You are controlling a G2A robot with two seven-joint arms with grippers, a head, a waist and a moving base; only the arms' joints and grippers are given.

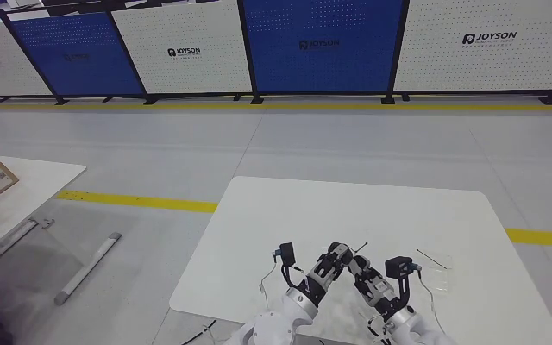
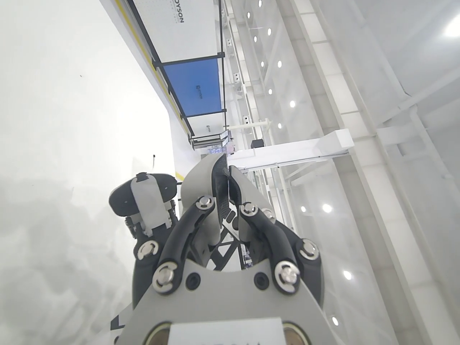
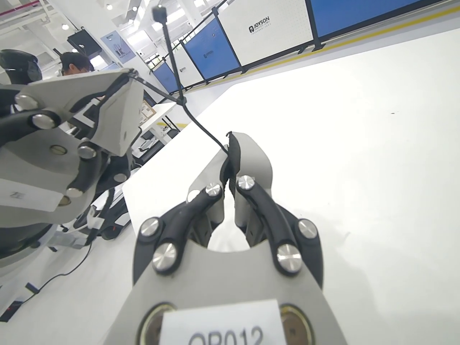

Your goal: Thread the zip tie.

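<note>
- Right gripper: grey plates, curved black links, round silver screws, white printed label at the wrist.
- Left gripper: matching grey-and-black build, silver screws.

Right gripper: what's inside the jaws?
A black zip tie, pinched between the shut jaws of the right gripper and leading out towards the left gripper. The stretch clamped inside is covered by the jaws.

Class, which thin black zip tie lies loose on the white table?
The loose zip tie flat beside the right arm; the held zip tie is pinched between the left gripper and right gripper.
</note>
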